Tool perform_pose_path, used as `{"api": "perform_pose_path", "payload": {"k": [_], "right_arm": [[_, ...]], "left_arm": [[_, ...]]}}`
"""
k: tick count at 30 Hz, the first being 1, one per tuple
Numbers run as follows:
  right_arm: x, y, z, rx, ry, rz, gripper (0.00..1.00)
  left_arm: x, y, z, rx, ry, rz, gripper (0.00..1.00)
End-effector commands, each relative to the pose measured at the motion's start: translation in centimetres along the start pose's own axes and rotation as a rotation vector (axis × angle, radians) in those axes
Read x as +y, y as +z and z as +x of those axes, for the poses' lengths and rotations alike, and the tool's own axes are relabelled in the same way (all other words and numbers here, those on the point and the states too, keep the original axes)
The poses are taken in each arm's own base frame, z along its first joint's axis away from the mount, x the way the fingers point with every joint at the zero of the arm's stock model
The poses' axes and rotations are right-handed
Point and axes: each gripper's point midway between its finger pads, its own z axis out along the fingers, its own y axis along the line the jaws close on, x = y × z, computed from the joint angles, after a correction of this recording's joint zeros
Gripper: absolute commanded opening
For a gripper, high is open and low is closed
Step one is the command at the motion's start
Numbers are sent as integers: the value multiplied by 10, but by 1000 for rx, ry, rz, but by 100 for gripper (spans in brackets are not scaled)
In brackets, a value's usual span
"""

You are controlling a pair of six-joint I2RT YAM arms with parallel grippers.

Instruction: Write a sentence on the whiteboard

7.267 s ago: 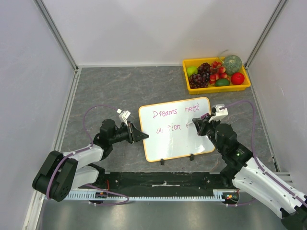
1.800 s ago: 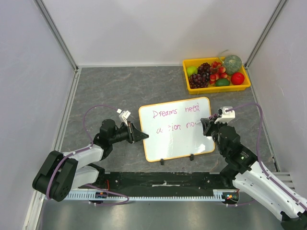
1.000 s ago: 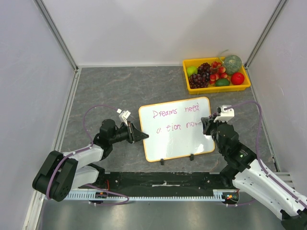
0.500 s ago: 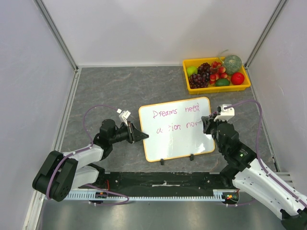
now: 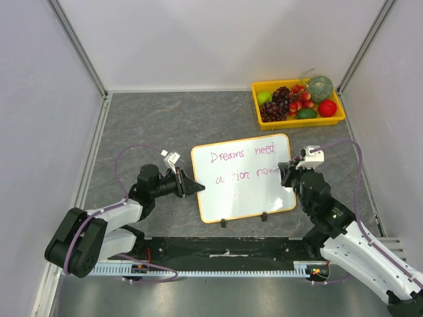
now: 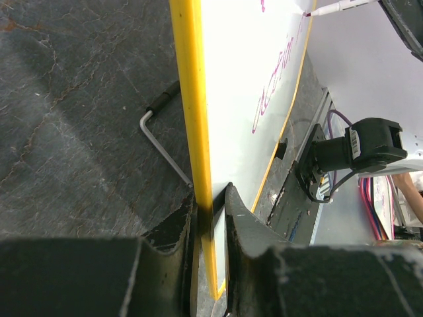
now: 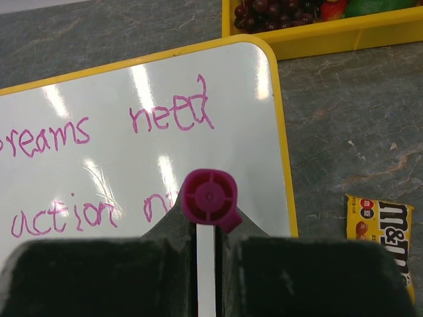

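The whiteboard (image 5: 244,197), white with an orange-yellow frame and two black feet, stands mid-table. It reads "Dreams need" over "action" and a few more pink letters. My left gripper (image 5: 198,187) is shut on its left edge; the left wrist view shows the frame (image 6: 192,99) pinched between the jaws of that gripper (image 6: 210,198). My right gripper (image 5: 285,173) is shut on a pink marker (image 7: 209,197) at the right end of the second line. The marker's tip is hidden behind its end in the right wrist view, and it shows in the left wrist view (image 6: 334,8).
A yellow tray (image 5: 299,122) of fruit sits at the back right, and also shows in the right wrist view (image 7: 317,34). An M&M's packet (image 7: 380,231) lies on the table right of the board. A wire stand (image 6: 162,142) props the board's back.
My right gripper has moved right along the second line with the marker. New pink letters have appeared after "action". The left gripper and board have not moved.
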Motion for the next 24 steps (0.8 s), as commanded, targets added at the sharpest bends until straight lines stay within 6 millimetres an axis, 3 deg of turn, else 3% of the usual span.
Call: {"api": "perform_pose_path", "payload": {"k": [1,12,24], "right_arm": [[-4,-1,8,18,-3,9,0],[-6,0,13,36,-22,21,0],[-9,1,-3,-3,-22,53,0]], "left_arm": [[24,0,4,2,55,-100,2],[23,1,4,3,57,-99,2],[24,1,4,2,55,-100,2]]}}
